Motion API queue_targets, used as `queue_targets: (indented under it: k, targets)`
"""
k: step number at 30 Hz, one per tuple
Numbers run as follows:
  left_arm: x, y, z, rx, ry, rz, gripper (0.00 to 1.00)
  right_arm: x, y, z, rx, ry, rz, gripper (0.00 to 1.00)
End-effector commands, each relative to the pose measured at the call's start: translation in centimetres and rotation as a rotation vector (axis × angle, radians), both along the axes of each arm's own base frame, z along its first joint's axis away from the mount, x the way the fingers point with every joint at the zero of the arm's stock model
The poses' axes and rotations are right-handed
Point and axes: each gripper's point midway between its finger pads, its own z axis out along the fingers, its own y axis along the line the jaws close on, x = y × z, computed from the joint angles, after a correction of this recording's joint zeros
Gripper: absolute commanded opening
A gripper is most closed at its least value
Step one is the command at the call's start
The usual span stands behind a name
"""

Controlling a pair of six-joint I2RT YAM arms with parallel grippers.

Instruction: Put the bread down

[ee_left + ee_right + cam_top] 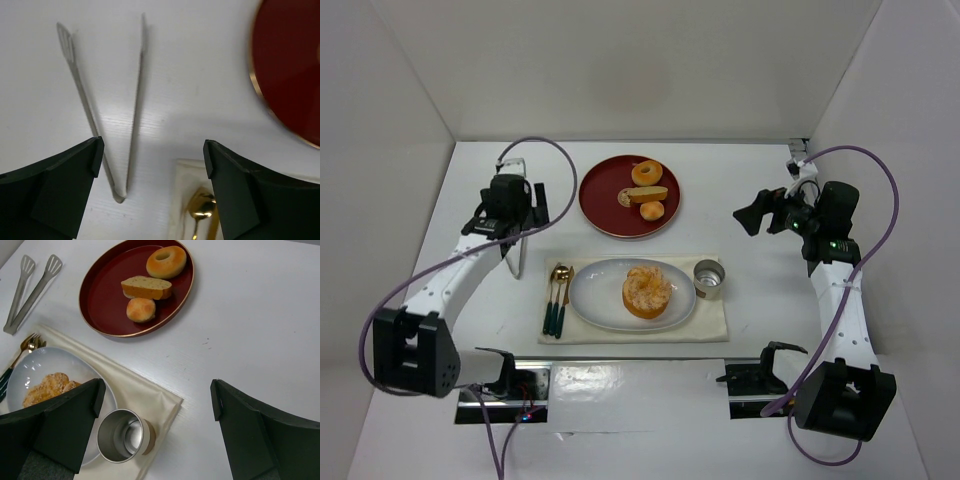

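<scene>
Nearest us, on the cream cloth mat (715, 322), we note the round golden glazed bread (647, 291) resting on the pale oval plate (590, 300), a steel cup (709, 279) at its right, gold cutlery (558, 298) at its left. Left gripper (150, 150): fingers (50, 190) wide apart, empty, above the steel tongs (66, 40) lying on the white table (770, 180). Right gripper (155, 390): fingers (50, 425) apart, empty. Farther back, the round red plate (610, 205) carries three small pastries (647, 195).

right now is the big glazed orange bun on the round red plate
No, the glazed orange bun sits on the oval white plate.
</scene>
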Motion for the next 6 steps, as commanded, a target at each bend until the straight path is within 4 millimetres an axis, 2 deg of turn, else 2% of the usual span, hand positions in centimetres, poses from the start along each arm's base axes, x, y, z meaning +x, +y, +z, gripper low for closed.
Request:
queue_targets:
  k: [1, 2, 3, 4, 5, 6]
  targets:
    - [0.0, -4.4, 5.8, -0.106, -0.152, -0.158, 1.0, 0.7, -0.9, 2.5, 0.005, -0.072, -0.072, 1.0]
    - [-0.7, -5.7, 7.2, -0.136, -0.195, -0.227, 1.0, 0.9, -1.0, 2.7, 0.038, -0.057, -0.097, 1.0]
    - [-1.0, -6.6, 7.8, -0.153, -0.216, -0.261, 1.0, 1.0, -1.1, 2.9, 0.053, -0.054, -0.117, 1.0]
    - [-1.6, -8.2, 8.0, -0.174, -0.231, -0.338, 1.0, 1.2, -1.3, 2.6, 0.067, -0.019, -0.13, 1.0]
    - [-2.2, -8.8, 9.5, -0.177, -0.276, -0.377, 1.0, 1.4, -1.4, 2.7, 0.09, 0.005, -0.15, 1.0]
    - [-2.6, -9.5, 9.4, -0.187, -0.275, -0.403, 1.0, 1.5, -1.5, 3.1, 0.086, -0.003, -0.159, 1.0]
